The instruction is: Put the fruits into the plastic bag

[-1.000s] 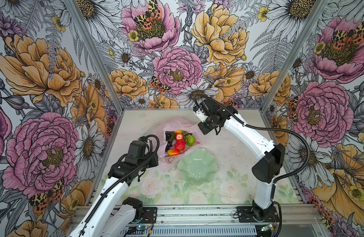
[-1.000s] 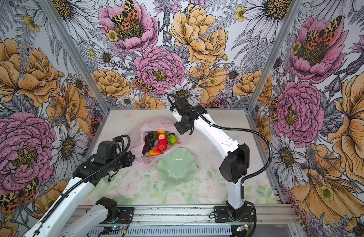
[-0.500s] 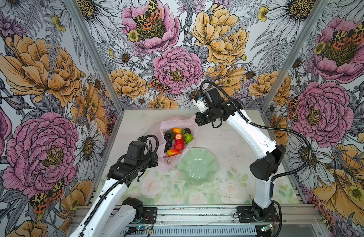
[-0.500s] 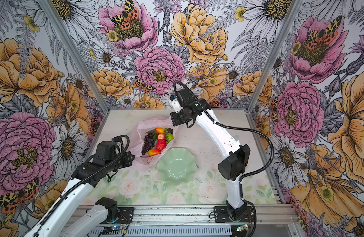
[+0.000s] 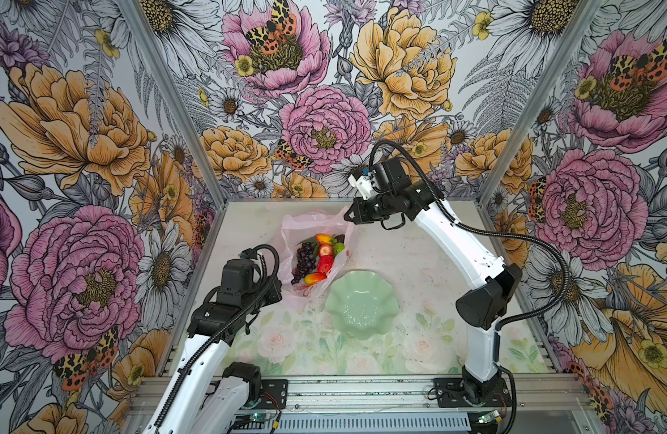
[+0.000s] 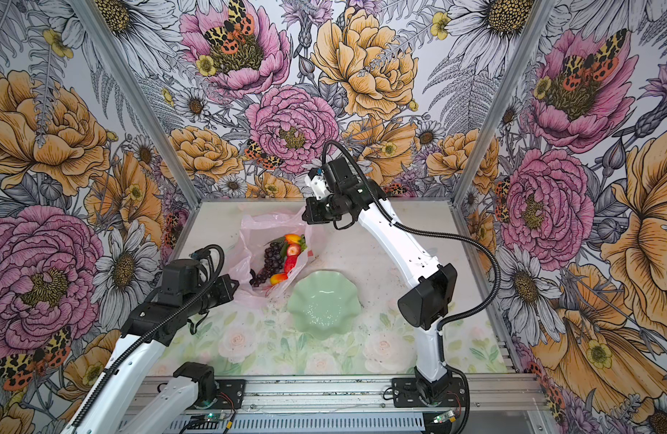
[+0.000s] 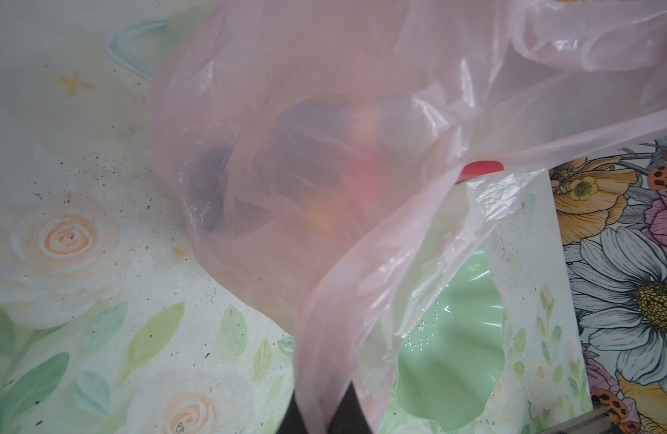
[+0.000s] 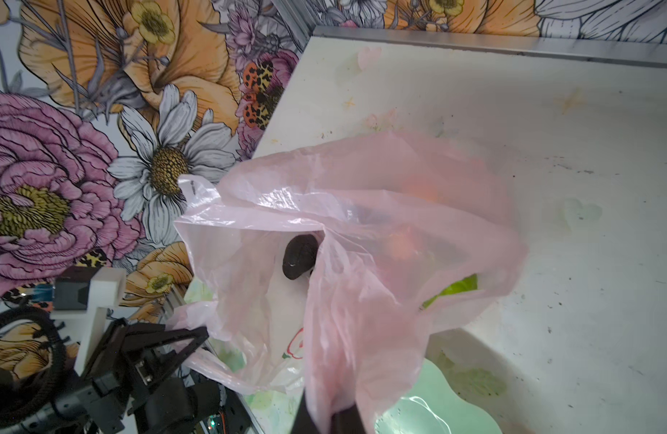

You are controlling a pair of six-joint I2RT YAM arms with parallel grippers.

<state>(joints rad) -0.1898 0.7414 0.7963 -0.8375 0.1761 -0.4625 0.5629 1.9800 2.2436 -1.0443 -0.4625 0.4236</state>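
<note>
The pale pink plastic bag (image 5: 312, 225) lies stretched between my two grippers, mouth up, in both top views. Several fruits lie inside: a dark grape bunch (image 5: 304, 261), a glossy red one (image 5: 324, 264), an orange-red one (image 5: 315, 279) and a bright green one (image 5: 338, 248). My left gripper (image 5: 281, 291) is shut on the bag's near handle (image 7: 320, 375). My right gripper (image 5: 348, 217) is shut on the far handle (image 8: 335, 357), raised near the back wall. A blackish lump (image 8: 300, 256) shows through the bag's mouth in the right wrist view.
A pale green scalloped dish (image 5: 362, 312) with nothing in it stands on the floral table just right of the bag and close to it. Patterned walls close in the back and both sides. The left arm's links (image 8: 136, 360) show beside the bag in the right wrist view.
My right gripper has risen and moved to the left with the bag's handle, pulling the bag taller and its mouth wider. The left arm has barely moved.
</note>
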